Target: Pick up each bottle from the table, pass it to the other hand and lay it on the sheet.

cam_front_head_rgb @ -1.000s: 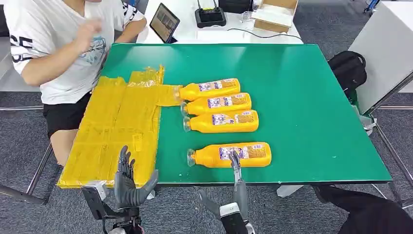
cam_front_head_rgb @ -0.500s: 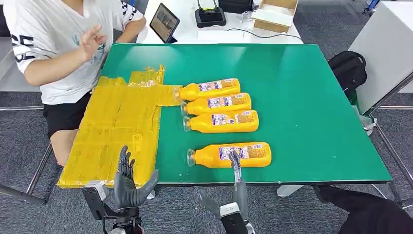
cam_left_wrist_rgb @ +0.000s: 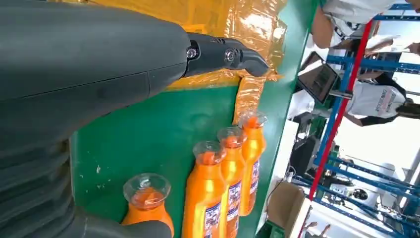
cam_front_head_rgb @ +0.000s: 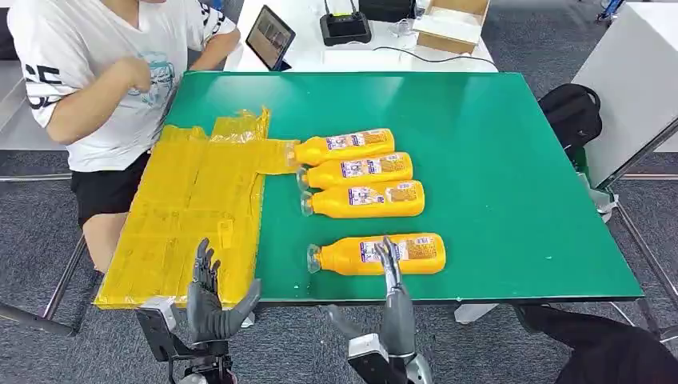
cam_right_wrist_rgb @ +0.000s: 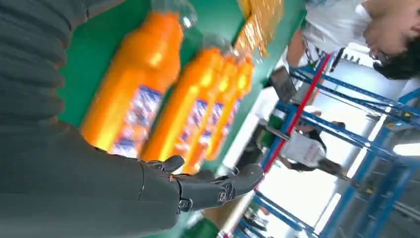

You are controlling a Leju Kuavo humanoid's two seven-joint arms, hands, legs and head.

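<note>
Several orange bottles lie on their sides on the green table, clear caps toward the yellow sheet. Three lie side by side, the farthest with its cap on the sheet's edge. The nearest bottle lies alone by the front edge. My right hand reaches up from below that edge, fingers spread, fingertips over the nearest bottle's label, holding nothing. My left hand stands open below the sheet's near corner, fingers upright. In the left wrist view the caps of the bottles face the left hand.
A person in a white shirt sits at the table's far left corner with one hand raised to the chest. A tablet, a black device and a cardboard box stand on the white desk behind. A black backpack sits at right.
My right hand has risen and moved forward, its fingertips now over the nearest bottle. The person's raised hand has drawn in toward the chest. Left hand and bottles are still.
</note>
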